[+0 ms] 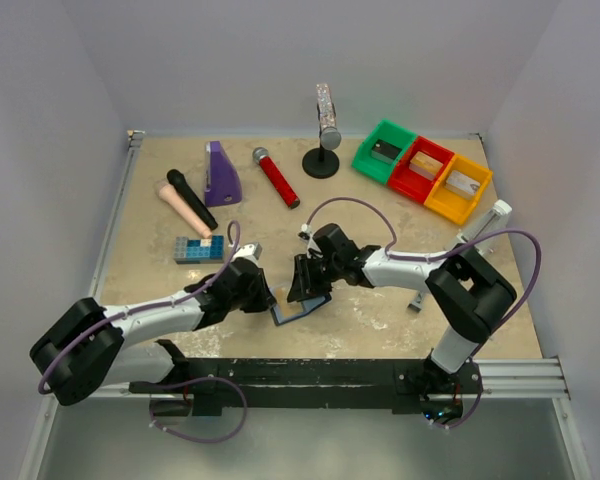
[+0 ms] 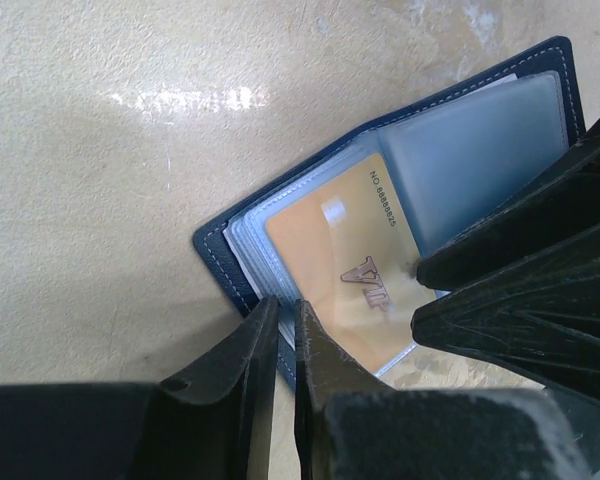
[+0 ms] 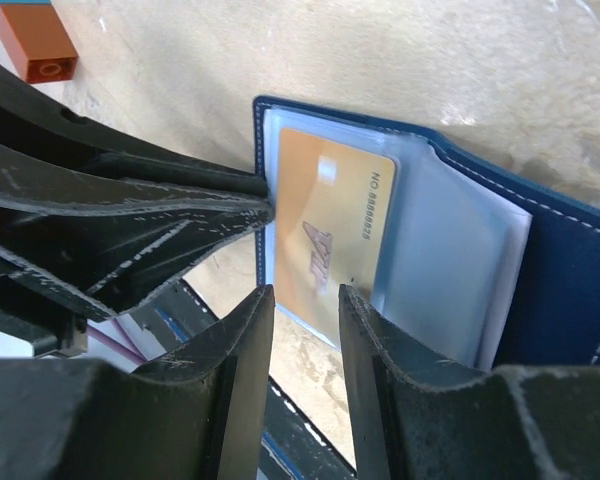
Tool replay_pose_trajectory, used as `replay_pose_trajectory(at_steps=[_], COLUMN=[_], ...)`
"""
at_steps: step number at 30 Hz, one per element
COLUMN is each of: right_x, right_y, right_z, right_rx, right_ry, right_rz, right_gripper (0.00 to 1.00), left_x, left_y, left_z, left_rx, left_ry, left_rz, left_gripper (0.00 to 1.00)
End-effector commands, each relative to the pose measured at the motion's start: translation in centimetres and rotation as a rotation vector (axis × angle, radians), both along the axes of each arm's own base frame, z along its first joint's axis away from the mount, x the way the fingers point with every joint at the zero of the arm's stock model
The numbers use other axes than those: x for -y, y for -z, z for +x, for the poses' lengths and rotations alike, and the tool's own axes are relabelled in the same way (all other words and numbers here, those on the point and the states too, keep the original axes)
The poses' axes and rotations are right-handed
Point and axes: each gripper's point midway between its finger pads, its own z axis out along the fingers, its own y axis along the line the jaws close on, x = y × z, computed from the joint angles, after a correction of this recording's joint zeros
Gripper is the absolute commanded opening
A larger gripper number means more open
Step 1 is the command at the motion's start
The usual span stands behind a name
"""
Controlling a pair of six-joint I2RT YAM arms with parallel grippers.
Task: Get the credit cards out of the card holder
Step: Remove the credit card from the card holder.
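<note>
Two pincers (image 2: 285, 305) (image 3: 305, 292) at card holder (image 2: 480, 150) edges

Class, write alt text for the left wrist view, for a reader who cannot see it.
An open navy card holder lies on a beige table, with an orange card showing inside. The left gripper, at the bottom, pinches the holder's near edge. The right gripper, at the right, is open with its tips at the card.
</note>
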Motion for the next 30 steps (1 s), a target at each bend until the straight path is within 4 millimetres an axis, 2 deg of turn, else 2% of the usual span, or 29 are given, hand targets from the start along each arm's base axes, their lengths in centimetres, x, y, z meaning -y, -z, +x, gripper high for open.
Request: replay_pose_trajectory(at_steps=[1, 4, 7, 11, 18, 20, 26, 30], right_x=[0.3, 0.7, 0.8, 1.0, 1.2, 1.2, 1.0, 1.1], right_y=[0.5, 0.4, 0.4, 0.6, 1.0, 1.0, 1.1, 1.1], right_z=[0.4, 0.5, 0.5, 0.6, 0.8, 0.8, 0.8, 0.8], right_rx=[0.001, 0.012, 0.021, 0.020, 0.013, 0.011, 0.009, 0.011], right_ry=[0.029, 0.043, 0.047, 0.054, 0.104, 0.107, 0.115, 0.115], right_rz=[-0.003, -0.010, -0.013, -0.027, -0.020, -0.017, -0.006, -0.010], right_gripper=[0.38, 0.39, 0.40, 0.40, 0.40, 0.40, 0.41, 0.41], left_x=[-0.9, -1.0, -1.1, -1.0, 1.3, 2.1, 3.1, 3.0], left_y=[1.4, 1.8, 1.3, -0.8, -4.8, -4.9, -3.2, -3.0], left_z=[0.0, -0.1, 0.0, 0.5, 1.2, 1.3, 1.1, 0.9], left_rx=[-0.010, -0.020, -0.005, 0.057, 0.140, 0.136, 0.080, 0.074], left_ry=[-0.033, -0.036, -0.046, -0.064, -0.027, -0.009, 0.009, -0.005], left_rz=[0.030, 0.037, 0.029, -0.026, -0.195, -0.218, -0.228, -0.247], left_gripper=[0.15, 0.14, 0.14, 0.16, 0.22, 0.22, 0.22, 0.22])
